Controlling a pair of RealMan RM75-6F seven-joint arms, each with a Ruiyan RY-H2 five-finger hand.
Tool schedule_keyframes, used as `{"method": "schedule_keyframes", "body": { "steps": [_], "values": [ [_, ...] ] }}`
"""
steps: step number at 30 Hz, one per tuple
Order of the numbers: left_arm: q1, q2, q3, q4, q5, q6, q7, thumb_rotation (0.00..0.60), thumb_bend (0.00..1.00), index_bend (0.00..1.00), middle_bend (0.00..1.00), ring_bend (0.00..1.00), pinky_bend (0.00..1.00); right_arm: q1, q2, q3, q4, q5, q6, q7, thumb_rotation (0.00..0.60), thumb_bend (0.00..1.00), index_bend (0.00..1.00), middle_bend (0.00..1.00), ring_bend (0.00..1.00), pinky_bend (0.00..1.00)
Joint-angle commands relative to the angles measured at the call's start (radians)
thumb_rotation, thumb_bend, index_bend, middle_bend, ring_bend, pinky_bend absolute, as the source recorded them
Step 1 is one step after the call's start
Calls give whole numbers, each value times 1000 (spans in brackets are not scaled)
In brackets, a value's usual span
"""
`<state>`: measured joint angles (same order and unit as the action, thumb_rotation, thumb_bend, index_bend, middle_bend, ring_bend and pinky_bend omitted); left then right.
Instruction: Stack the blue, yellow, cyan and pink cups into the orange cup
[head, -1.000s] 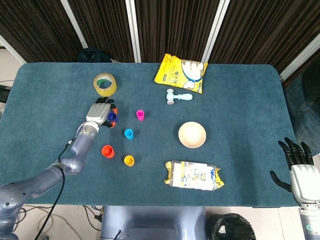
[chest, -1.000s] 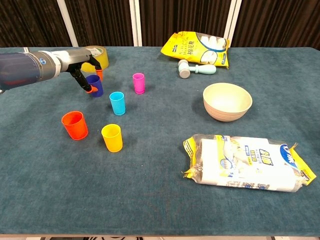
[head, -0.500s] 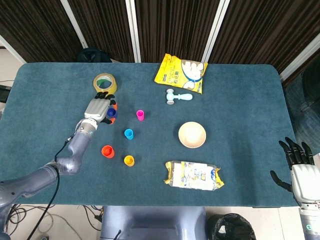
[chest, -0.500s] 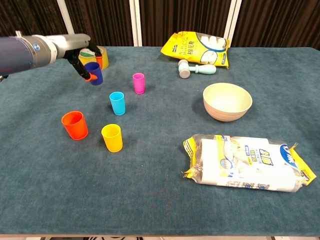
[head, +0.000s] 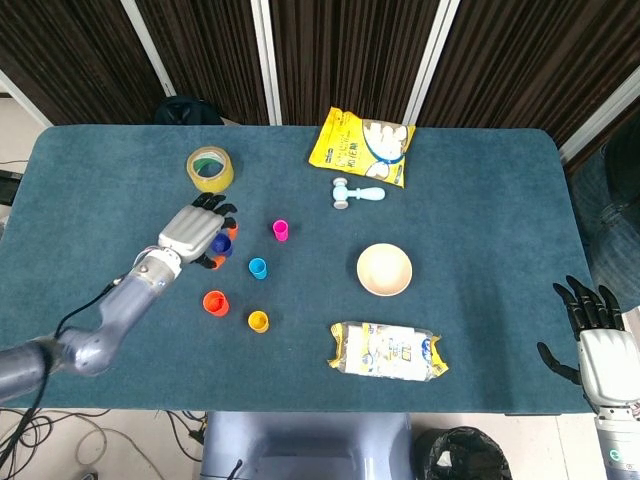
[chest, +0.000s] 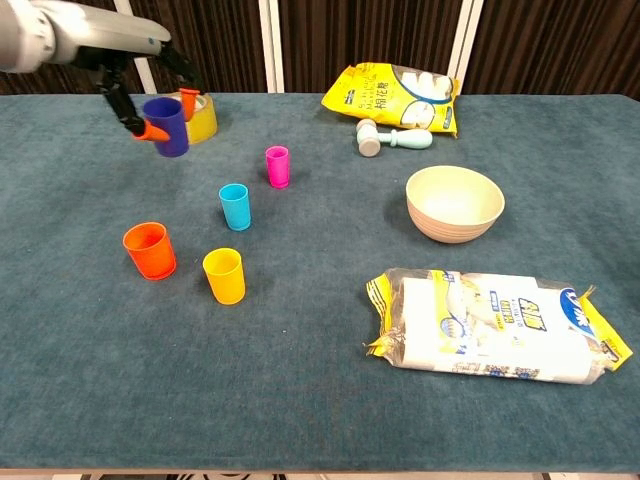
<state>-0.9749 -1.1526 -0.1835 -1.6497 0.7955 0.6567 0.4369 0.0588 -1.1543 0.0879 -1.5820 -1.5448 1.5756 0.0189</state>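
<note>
Blue cup (chest: 167, 126) hangs clear of the table, gripped by the left hand (head: 196, 232), above and behind the orange cup (chest: 149, 250). Right hand (head: 597, 338), far from the orange cup, holds nothing, fingers spread.

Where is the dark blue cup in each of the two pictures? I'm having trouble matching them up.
Head view: the blue cup is left of centre, held in the left hand, just below the tape roll.
Chest view: the blue cup is at the upper left, lifted off the table in that hand.
Shared landmark: the yellowish tape roll, right beside the cup in both views.
</note>
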Motion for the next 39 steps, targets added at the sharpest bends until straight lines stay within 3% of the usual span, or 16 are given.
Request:
{"method": "schedule_keyframes", "body": {
  "steps": [1,7,20,39],
  "values": [
    [38,66,40,-92,40,24,-4,600,305,452,158,0,0,-1,1,1,-1,0,2,0,600,324,125,79,124,25],
    [113,63,67,-105,168,24,-122,600,306,452,159,0,0,-3,2,5,-2,5,6,4,600,324,125,79,124,25],
    [175,-48,91,40,397,39,-330,600,305,452,161,0,0,-4,1,9,0,11,6,6,600,324,125,79,124,25],
    [170,-89,115,87,480,28,-389,600,305,451,162,0,0,-7,8,16,-5,18,12,21,600,324,125,79,124,25]
  ]
}}
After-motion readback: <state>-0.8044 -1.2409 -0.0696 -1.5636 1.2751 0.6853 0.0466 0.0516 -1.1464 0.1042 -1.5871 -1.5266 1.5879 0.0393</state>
